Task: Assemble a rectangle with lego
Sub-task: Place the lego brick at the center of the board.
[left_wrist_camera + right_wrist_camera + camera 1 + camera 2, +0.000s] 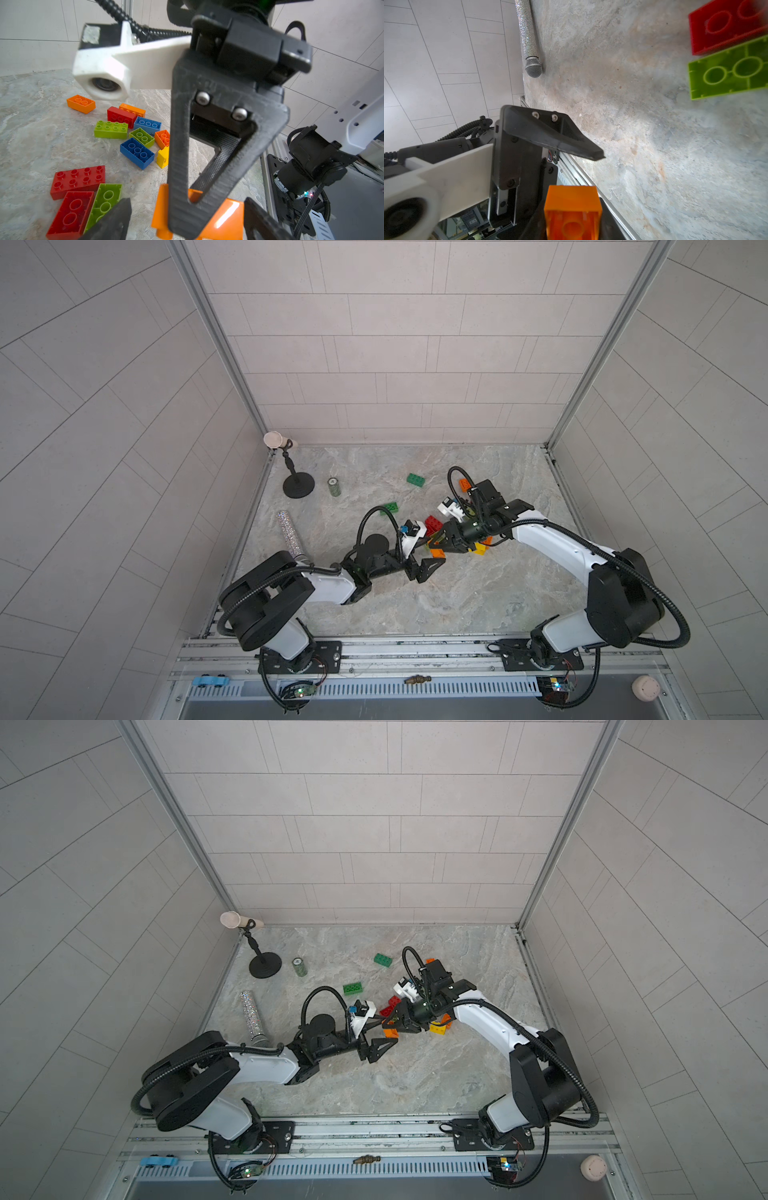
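The right claw pinches an orange brick over the middle of the surface — beside the loose lego — so the wide-open left claw should, seemingly for a handover, close squarely on its free sides.

orange brick: centre, tilted, hollow underside showing
loose bricks: red, lime, blue, yellow – jumbled mid-table
dark green bricks: two, farther back – studs up

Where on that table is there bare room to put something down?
Widest bare patch: the near table, between the bases of left arm and right arm. Also bare: the far right corner, and between can and far green brick. Crowded: the middle, around the brick pile under the arms.
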Controlling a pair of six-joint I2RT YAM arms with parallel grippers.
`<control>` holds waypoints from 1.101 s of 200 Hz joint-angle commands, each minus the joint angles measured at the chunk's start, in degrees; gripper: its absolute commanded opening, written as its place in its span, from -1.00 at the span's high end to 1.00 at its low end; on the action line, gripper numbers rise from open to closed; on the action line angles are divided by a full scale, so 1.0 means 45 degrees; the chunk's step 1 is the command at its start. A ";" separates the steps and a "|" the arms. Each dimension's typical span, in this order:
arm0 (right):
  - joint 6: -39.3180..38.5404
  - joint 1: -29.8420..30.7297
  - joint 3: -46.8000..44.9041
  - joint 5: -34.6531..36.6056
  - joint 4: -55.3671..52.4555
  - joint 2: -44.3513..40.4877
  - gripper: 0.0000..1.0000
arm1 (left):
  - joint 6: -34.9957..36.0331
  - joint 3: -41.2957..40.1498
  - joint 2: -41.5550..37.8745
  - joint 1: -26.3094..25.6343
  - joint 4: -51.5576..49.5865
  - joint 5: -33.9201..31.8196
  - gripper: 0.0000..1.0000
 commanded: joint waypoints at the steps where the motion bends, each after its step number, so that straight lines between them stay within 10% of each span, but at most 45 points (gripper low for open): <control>1: -0.0031 0.0091 0.0191 -0.0411 -0.0036 -0.0164 0.39 | 0.0269 0.0000 0.0067 -0.0080 0.0133 0.0096 -0.76; 106: -0.0368 0.0259 0.0071 -0.0457 -0.0235 0.0010 0.40 | 0.0615 -0.0140 -0.0671 0.0209 0.0082 -0.0450 -0.69; 145: -0.0134 0.0299 0.0052 -0.0424 0.0130 0.0031 0.35 | 0.0524 -0.0075 -0.0480 0.0214 0.0219 -0.0190 -0.29; 220: 0.1214 -0.0401 -0.0301 0.0599 0.1924 0.0059 -0.38 | 0.1593 -0.0208 -0.2087 0.0371 -0.3727 -0.2515 0.27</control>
